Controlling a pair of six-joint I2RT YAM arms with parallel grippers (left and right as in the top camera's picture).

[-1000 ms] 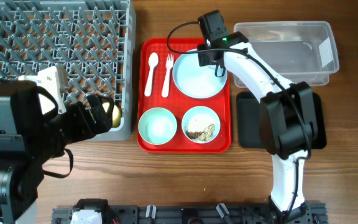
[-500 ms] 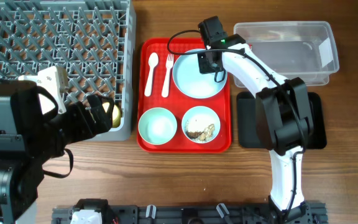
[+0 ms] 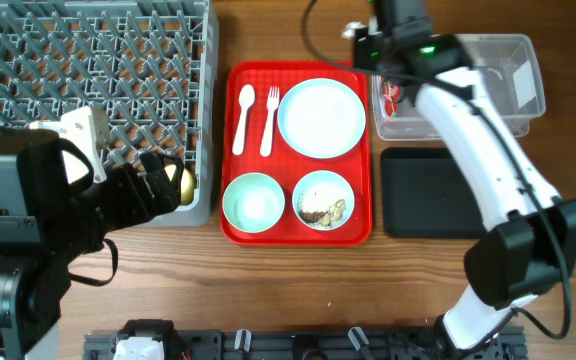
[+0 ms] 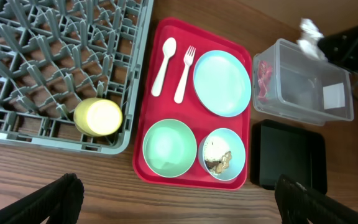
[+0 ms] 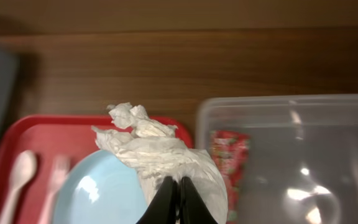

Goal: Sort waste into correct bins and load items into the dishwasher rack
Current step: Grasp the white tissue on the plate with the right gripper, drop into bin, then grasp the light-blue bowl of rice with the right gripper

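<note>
The right hand (image 5: 179,198) is pinched shut on the napkin (image 5: 157,149) and holds it up over the far corner of the red tray (image 3: 230,150), just beside the tub (image 3: 513,110). The wrapper (image 3: 392,96) lies in the tub's left end. The black tray (image 3: 438,192) sits on the worktop (image 3: 268,290) in front of the tub. The left hand (image 4: 178,186) hangs wide open by the rack (image 3: 98,90), where the cup (image 4: 98,116) stands in the near corner. On the red tray are the plate (image 3: 321,118), spoon (image 3: 243,120), fork (image 3: 270,120) and two bowls (image 3: 254,202), the right one holding crumbs (image 3: 324,208).
</note>
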